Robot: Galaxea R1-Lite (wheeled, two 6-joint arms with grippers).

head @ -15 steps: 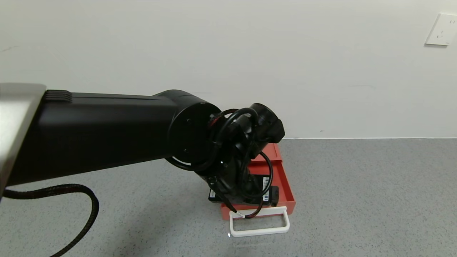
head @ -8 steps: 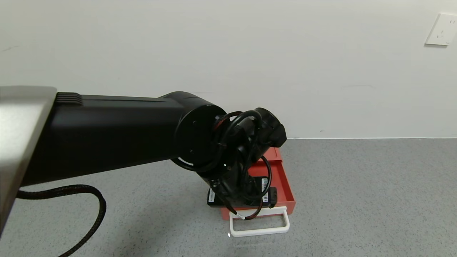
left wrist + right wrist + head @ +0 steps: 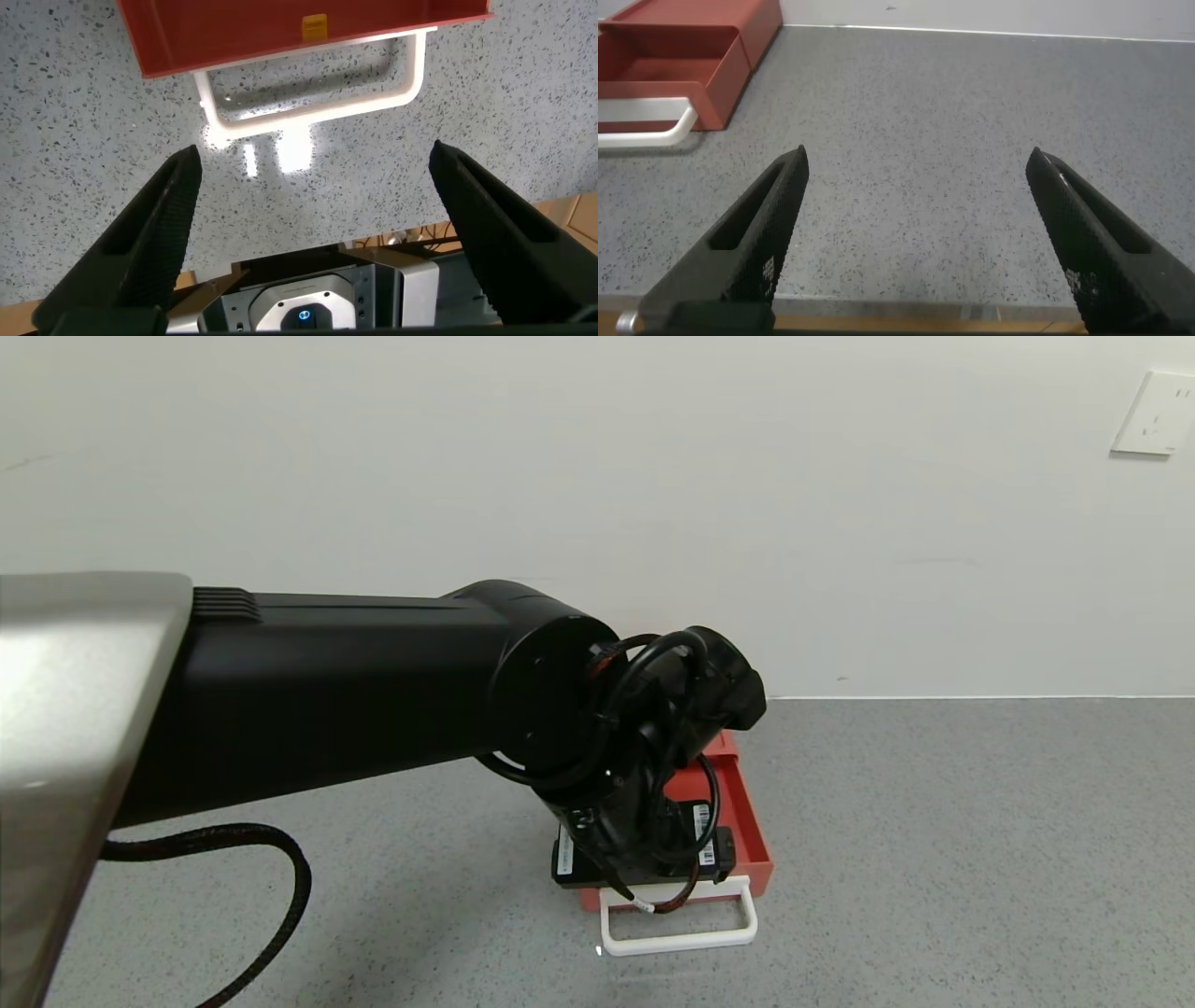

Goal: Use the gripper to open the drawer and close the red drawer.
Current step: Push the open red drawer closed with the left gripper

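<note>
The red box (image 3: pixel 724 743) stands on the grey table by the wall, its orange-red drawer (image 3: pixel 749 821) pulled out toward me. The white loop handle (image 3: pixel 677 938) is on the drawer's front. My left gripper (image 3: pixel 644 863), wrapped in black cables, hangs over the drawer's front part, pointing down. In the left wrist view this gripper (image 3: pixel 315 154) is open and empty, with the handle (image 3: pixel 308 101) and the drawer front (image 3: pixel 280 37) just beyond its fingertips. My right gripper (image 3: pixel 918 159) is open and empty, well above the table off to the drawer's (image 3: pixel 654 70) right.
A thick black cable (image 3: pixel 271 896) loops over the table at the left under the left arm. A white wall socket (image 3: pixel 1158 413) is at the upper right. The grey table (image 3: pixel 980 849) stretches to the right of the drawer.
My left arm has shifted a little to the right, and the gripper has turned slightly but hardly changed its place. The drawer and handle have not moved.
</note>
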